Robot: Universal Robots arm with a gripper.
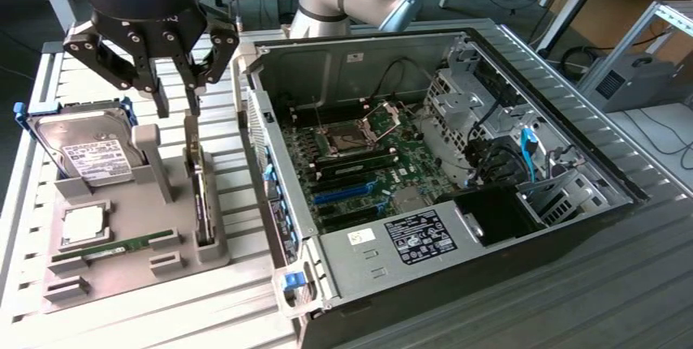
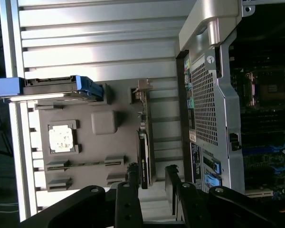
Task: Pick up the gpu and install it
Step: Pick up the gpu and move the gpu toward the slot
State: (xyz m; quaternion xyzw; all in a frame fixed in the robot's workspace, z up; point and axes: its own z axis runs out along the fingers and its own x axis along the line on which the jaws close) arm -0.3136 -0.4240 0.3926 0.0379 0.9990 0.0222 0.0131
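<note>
The gpu (image 1: 200, 195) is a thin black card standing on edge in a slot of the grey holder (image 1: 152, 203), at the side of the holder nearest the computer case. My gripper (image 1: 178, 112) hangs well above the card's middle, open, with nothing held. In the wrist view the gpu (image 2: 145, 142) runs lengthwise toward my gripper (image 2: 152, 172). Its near end lies in the gap between the two black fingers (image 2: 133, 173). The open case's motherboard (image 1: 358, 170) lies to the exterior view's right.
The holder also carries a silver hard drive (image 1: 92, 154) in a blue frame, a CPU (image 1: 83, 226) and a green RAM stick (image 1: 130, 246). The case's perforated rear wall (image 2: 209, 95) stands close beside the card. The slatted metal table (image 1: 243, 284) runs under everything.
</note>
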